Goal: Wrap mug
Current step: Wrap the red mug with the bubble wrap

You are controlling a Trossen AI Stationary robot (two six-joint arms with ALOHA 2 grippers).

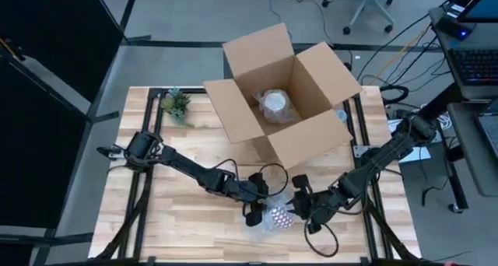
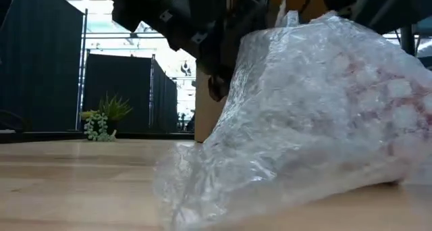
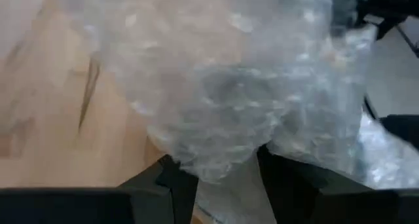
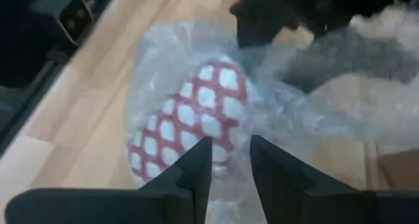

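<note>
Now mug (image 4: pixel 196 122) in bubble wrap (image 1: pixel 274 219) between left pincer (image 1: pixel 257 214), right pincer (image 1: pixel 299 211).

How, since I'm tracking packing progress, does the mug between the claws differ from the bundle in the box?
The mug lies on the table between the left claw and right claw; the bundle sits inside the open cardboard box. The mug's red-and-white lattice shows through its wrap; the bundle looks plain whitish. The mug's wrap spreads loosely; the bundle looks compact. Both seem covered in clear wrap.
</note>
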